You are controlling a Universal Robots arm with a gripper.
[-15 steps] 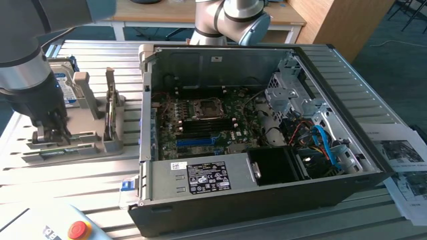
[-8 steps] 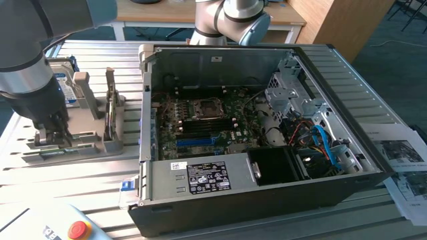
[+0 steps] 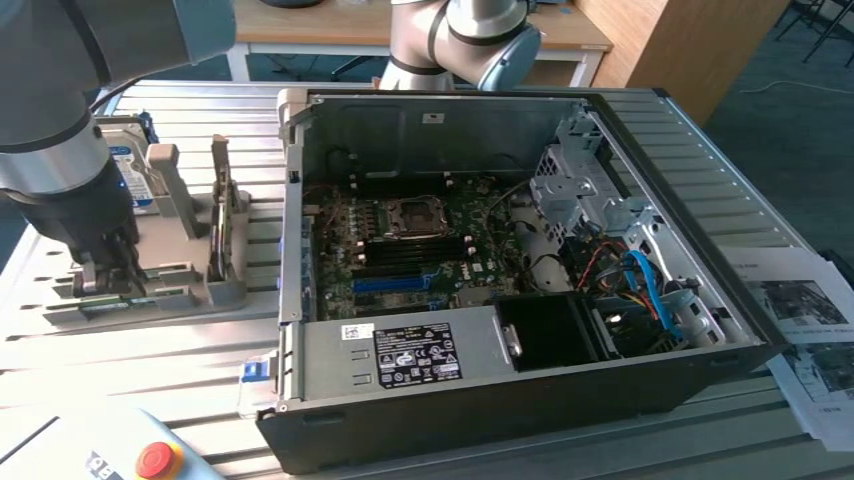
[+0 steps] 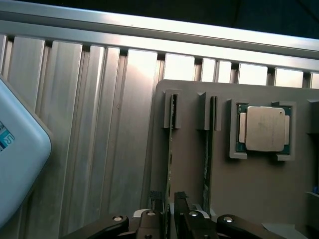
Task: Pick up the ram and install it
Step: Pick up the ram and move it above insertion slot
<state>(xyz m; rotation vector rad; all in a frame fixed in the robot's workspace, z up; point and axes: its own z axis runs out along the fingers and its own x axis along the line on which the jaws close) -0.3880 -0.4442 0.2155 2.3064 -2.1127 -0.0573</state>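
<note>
Two thin green ram sticks stand on edge in the slots of a grey holder (image 4: 189, 149): one ram (image 4: 170, 149) runs between my fingers, the other (image 4: 209, 149) stands one slot over. My gripper (image 4: 169, 198) is open, with a fingertip (image 4: 157, 197) on either side of the first stick and small gaps to it. In the exterior view my gripper (image 3: 104, 272) is lowered onto the grey holder (image 3: 174, 290) at the exterior view's left, beside the open computer case (image 3: 507, 250).
A square silver processor chip (image 4: 262, 128) lies in a pocket of the holder. A hard drive (image 3: 127, 165) stands behind it. The motherboard (image 3: 407, 250) lies exposed in the case. A white pendant with a red button (image 3: 160, 458) sits at the front; papers (image 3: 814, 330) lie at the exterior view's right.
</note>
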